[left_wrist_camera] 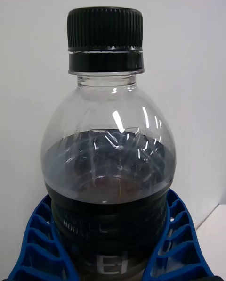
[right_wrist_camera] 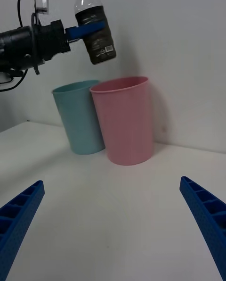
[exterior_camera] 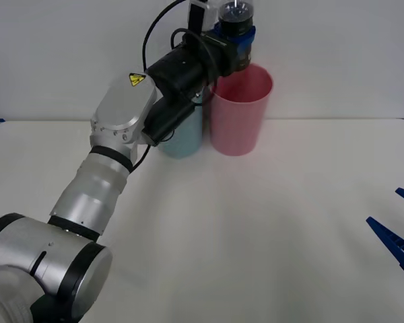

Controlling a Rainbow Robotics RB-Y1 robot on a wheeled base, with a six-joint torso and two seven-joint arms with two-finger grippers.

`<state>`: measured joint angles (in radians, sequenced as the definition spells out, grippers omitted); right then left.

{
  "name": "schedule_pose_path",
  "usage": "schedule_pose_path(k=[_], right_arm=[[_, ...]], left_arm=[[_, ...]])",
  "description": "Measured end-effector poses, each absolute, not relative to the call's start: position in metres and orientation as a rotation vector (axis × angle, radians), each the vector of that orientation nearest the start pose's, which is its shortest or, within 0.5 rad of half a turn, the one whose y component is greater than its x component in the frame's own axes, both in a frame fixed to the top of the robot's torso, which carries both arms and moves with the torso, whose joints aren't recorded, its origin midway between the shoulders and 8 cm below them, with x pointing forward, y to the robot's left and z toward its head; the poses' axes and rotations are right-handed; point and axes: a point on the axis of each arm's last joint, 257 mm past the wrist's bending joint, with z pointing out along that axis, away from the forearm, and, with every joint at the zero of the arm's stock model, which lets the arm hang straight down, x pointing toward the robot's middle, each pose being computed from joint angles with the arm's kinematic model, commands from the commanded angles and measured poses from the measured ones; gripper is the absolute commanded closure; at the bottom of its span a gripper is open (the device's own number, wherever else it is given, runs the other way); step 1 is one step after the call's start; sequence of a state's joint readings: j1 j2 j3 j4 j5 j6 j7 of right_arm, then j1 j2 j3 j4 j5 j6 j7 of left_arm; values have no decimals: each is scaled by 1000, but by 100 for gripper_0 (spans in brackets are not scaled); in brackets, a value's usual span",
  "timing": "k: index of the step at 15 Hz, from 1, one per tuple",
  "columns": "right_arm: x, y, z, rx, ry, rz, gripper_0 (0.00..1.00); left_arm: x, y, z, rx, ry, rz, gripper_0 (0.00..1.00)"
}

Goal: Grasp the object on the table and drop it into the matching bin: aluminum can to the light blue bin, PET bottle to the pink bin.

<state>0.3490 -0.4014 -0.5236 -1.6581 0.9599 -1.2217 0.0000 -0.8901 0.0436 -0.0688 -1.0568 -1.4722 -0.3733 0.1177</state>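
- PET bottle (right_wrist_camera: 95, 26): small, clear, black screw cap, dark label band; held in the air above the pink bin (right_wrist_camera: 125, 119), well clear of its rim.
- Handling, judged: light, thin-walled, smooth; likely to dent or slip under a hard squeeze. Best taken at the labelled mid-body, as now.
- Left end effector (right_wrist_camera: 87, 28): blue ribbed fingers clamped round the label band from both sides.
- Orientation: long axis near upright, slightly tilted; cap up, base toward the bin mouth.
- Light blue bin (right_wrist_camera: 79, 118): touching or just beside the pink one, on the white worktop (exterior_camera: 269, 222).
- Right end effector (right_wrist_camera: 113, 224): fingers wide apart, idle low over the worktop.
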Motion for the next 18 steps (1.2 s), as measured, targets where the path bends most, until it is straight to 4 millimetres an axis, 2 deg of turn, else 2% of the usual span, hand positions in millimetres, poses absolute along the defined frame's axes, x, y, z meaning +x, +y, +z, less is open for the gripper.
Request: schedule_pose_path(k=[3,9,10,11,12,18], right_arm=[[342,-330,-169,-465,1441,567,0],[342,-330,-169,-465,1441,567,0],[342,-330,-169,-465,1441,567,0],[342,-330,-169,-465,1441,567,0],[342,-330,-169,-465,1441,567,0],[342,-330,-169,-465,1441,567,0]], left_arm=[[647,-77,26,528,1236,-508,99],[650,-76,26,503,1237,-483,98],[651,-74,26,499,1240,-485,88],[652,-74,24,496,1244,-488,67],[652,-74,24,495,1245,-490,0],[652,-74,24,493,1246,-493,0]])
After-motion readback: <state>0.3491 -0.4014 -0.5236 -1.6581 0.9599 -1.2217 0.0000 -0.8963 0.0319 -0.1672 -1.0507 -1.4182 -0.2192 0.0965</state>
